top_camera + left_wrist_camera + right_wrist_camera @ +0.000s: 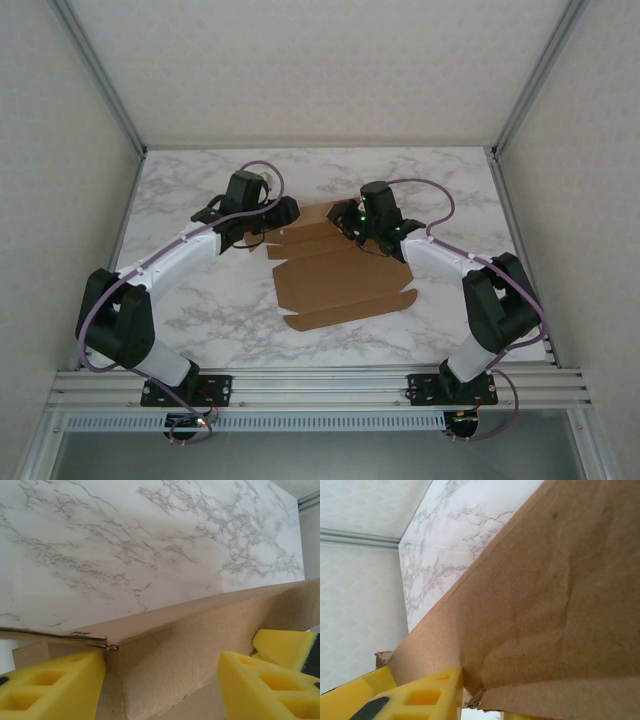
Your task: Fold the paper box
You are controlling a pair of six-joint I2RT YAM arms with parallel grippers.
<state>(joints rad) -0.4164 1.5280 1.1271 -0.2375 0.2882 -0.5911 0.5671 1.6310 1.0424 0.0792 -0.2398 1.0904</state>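
Resting on table, plain brown paper box.

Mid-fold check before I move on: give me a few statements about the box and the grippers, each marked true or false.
1. The paper box lies on the marble table between the arms. True.
2. The left gripper and right gripper are at the box's near edge. False: they are at its far edge.
3. A raised cardboard wall runs between the left gripper's yellow fingers. True.
4. The box is folded shut. False: most of the sheet lies flat and open.
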